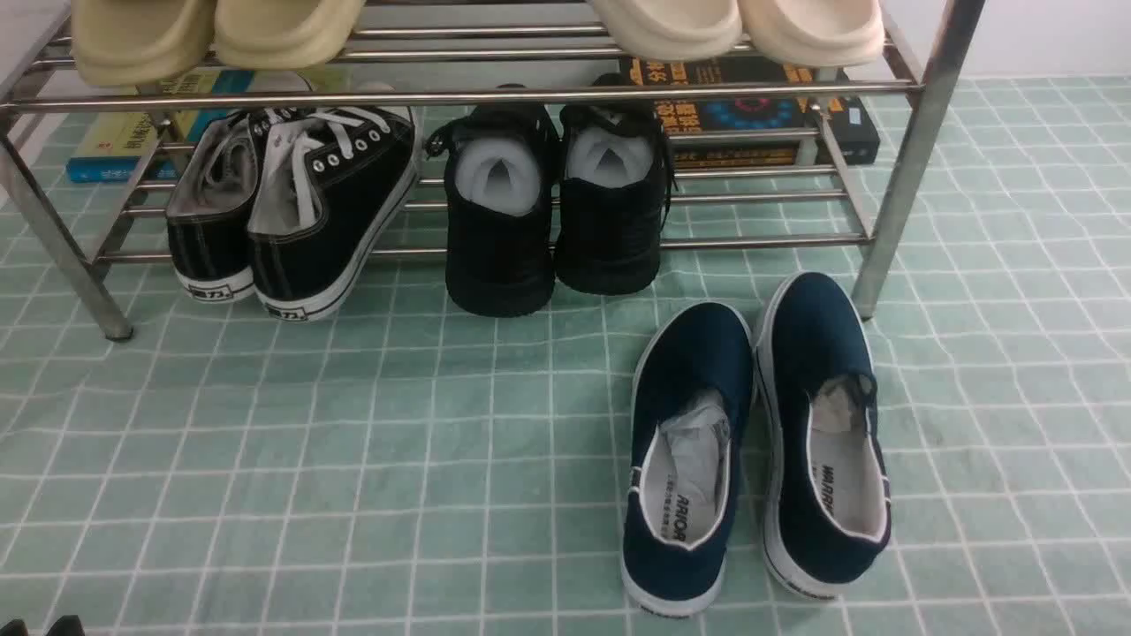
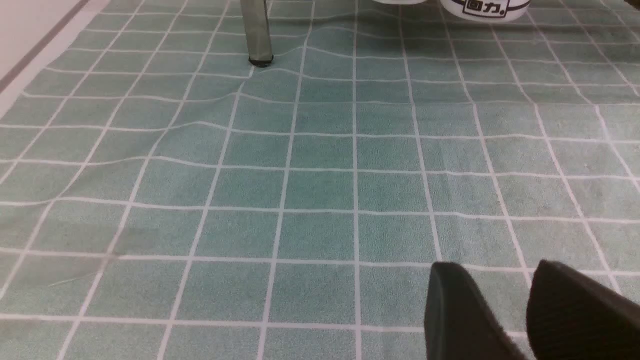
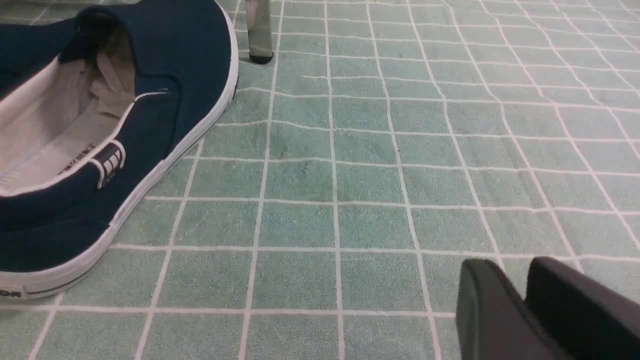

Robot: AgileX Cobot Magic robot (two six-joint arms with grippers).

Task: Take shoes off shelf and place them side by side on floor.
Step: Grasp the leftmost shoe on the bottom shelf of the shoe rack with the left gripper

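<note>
The black canvas sneakers [image 1: 292,212], with white laces and white soles, stand on the left of the steel shelf's [image 1: 459,95] lower tier, heels toward me and the right one leaning outward. One white heel [image 2: 484,7] shows at the far edge of the left wrist view, beside a shelf leg [image 2: 256,32]. My left gripper [image 2: 492,267] hovers low over the pale green gridded floor [image 1: 353,459], well short of the shelf, slightly open and empty. My right gripper [image 3: 510,265] is slightly open and empty above the floor, to the right of the navy slip-ons.
All-black sneakers [image 1: 552,212] sit mid-shelf. A pair of navy slip-ons [image 1: 760,442] lies on the floor near the right shelf leg [image 3: 260,30]. Beige slippers [image 1: 212,35] fill the top tier. Books [image 1: 751,115] lie behind the shelf.
</note>
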